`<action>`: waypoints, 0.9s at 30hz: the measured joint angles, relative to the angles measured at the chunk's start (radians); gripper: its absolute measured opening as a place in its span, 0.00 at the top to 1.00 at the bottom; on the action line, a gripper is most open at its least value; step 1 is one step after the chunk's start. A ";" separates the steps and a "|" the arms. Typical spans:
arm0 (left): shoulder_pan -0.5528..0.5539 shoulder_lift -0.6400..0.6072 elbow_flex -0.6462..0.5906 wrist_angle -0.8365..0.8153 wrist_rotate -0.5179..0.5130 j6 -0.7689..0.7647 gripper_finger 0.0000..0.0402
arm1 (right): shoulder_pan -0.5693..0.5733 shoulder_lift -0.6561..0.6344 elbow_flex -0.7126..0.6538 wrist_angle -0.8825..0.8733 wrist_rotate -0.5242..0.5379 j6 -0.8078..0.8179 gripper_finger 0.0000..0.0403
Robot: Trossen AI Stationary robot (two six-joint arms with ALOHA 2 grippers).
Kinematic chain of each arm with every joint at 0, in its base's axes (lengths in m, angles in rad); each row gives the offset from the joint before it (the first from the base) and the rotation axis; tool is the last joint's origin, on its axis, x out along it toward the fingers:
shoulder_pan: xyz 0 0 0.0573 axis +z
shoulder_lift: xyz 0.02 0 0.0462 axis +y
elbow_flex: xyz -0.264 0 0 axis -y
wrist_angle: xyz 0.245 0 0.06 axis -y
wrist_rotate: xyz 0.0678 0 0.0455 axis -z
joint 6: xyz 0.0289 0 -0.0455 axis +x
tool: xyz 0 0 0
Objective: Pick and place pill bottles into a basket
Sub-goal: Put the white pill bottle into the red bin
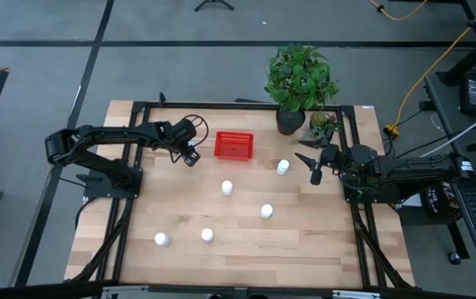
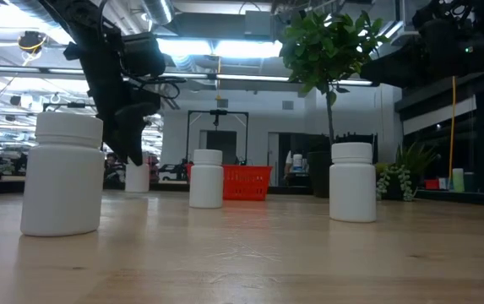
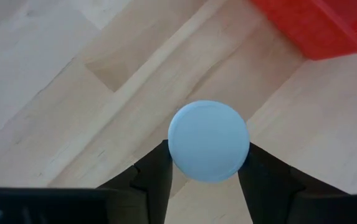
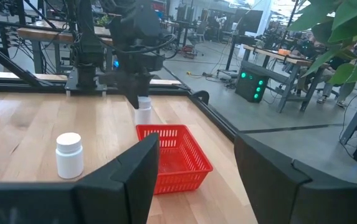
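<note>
My left gripper points down just left of the red basket, shut on a white pill bottle. That bottle also shows under the gripper in the low view and the right wrist view. Several more bottles stand upright on the table. My right gripper is open and empty, held above the table right of the nearest bottle, facing the basket. My left gripper pinches the bottle between its two fingers, one on each side just under the cap's rim. The fingers come from above, pointing down. The bottle is upright. I cannot tell whether its base is on the table.
A potted plant in a dark pot and a smaller plant stand at the far right of the table, behind my right gripper. A black frame runs around the table. Bare wood lies between the scattered bottles.
</note>
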 joint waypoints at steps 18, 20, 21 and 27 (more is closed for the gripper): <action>-0.021 -0.002 0.081 0.048 0.068 0.157 0.61 | 0.000 0.000 0.000 0.003 0.000 -0.018 0.48; -0.021 -0.003 0.116 0.039 0.061 0.183 0.61 | 0.000 0.000 0.000 0.007 0.000 -0.018 0.48; -0.021 -0.003 0.135 0.030 0.057 0.196 0.61 | 0.000 0.000 0.000 0.008 0.000 -0.018 0.48; -0.021 -0.003 0.244 -0.012 0.028 0.264 0.61 | 0.000 0.000 0.000 0.008 0.000 -0.018 0.48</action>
